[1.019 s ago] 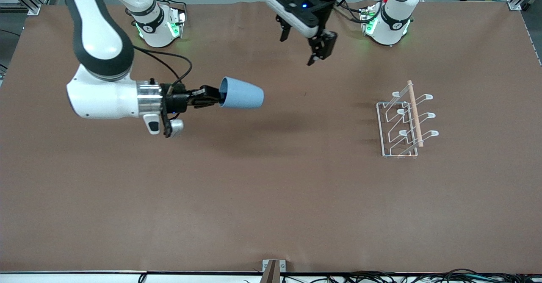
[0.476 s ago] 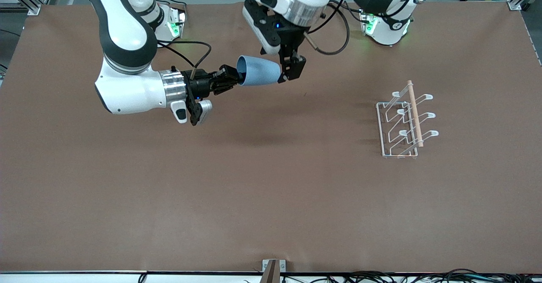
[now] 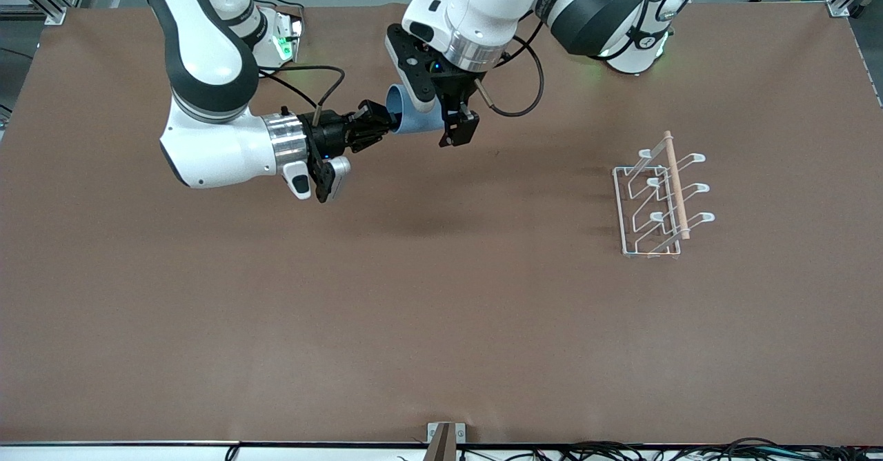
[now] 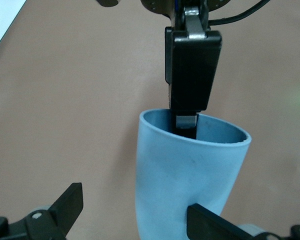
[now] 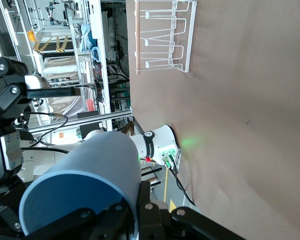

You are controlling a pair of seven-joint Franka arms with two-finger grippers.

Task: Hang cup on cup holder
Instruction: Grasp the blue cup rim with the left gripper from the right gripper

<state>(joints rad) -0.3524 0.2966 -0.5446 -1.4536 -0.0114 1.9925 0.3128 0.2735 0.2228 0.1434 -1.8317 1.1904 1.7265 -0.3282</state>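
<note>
The light-blue cup [image 3: 414,121] is held sideways in the air over the table's middle part, near the robots' bases. My right gripper [image 3: 386,121] is shut on its rim, one finger inside and one outside, as the right wrist view [image 5: 135,220] shows on the cup [image 5: 85,185]. My left gripper [image 3: 448,130] is open at the cup's closed end. In the left wrist view [image 4: 135,212] its fingers straddle the cup [image 4: 190,170], one close against the wall and the other apart. The white wire cup holder [image 3: 676,185] stands toward the left arm's end, empty; it also shows in the right wrist view [image 5: 162,35].
Brown table mat [image 3: 414,309] with nothing else on it. Both arm bases stand along the table edge nearest the robots. A small metal bracket [image 3: 445,437] sits at the table edge nearest the front camera.
The right gripper carried the cup toward the robots' bases and the left arm. The left arm came down and across, so its open fingers now flank the cup's closed end.
</note>
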